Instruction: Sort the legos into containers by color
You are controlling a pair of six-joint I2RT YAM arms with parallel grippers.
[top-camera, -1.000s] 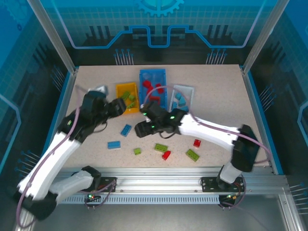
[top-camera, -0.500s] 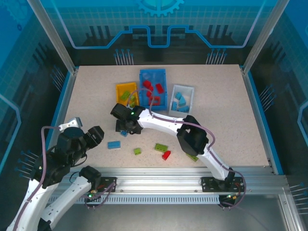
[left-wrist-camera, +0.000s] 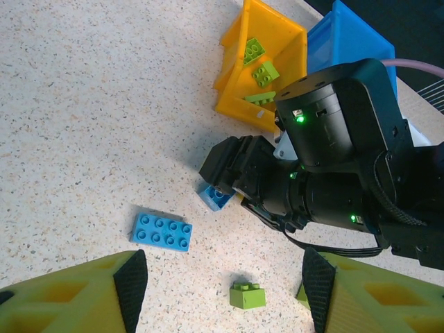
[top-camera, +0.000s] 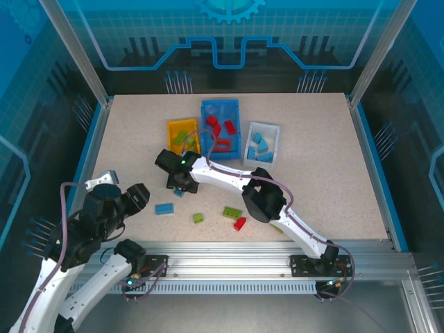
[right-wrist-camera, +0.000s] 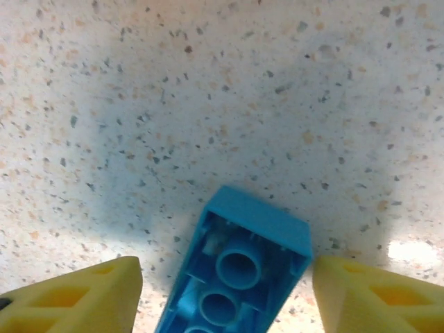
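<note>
I have the right end effector [right-wrist-camera: 225, 267] down at the tabletop [top-camera: 312, 111], just in front of the yellow bin [top-camera: 182, 127]. Its fingers [right-wrist-camera: 76, 291] stand partly apart on either side of a light blue brick [right-wrist-camera: 254, 234], which lies with its hollow side toward the wrist camera. One finger meets the brick's corner and the other shows a sliver of gap, so I cannot tell whether it is truly pinched.

The left end effector [left-wrist-camera: 222, 284] hangs partly open with nothing in it, near a flat blue brick [left-wrist-camera: 161, 231] and a small green brick [left-wrist-camera: 247, 295].

Green bricks [left-wrist-camera: 262, 71] sit in the yellow bin, red bricks [top-camera: 222, 132] in the blue bin [top-camera: 220, 109], and pale blue bricks [top-camera: 258, 144] in the white bin [top-camera: 273, 129]. A long green brick [top-camera: 232, 213] and a red brick [top-camera: 240, 223] lie loose nearer the arm bases.
</note>
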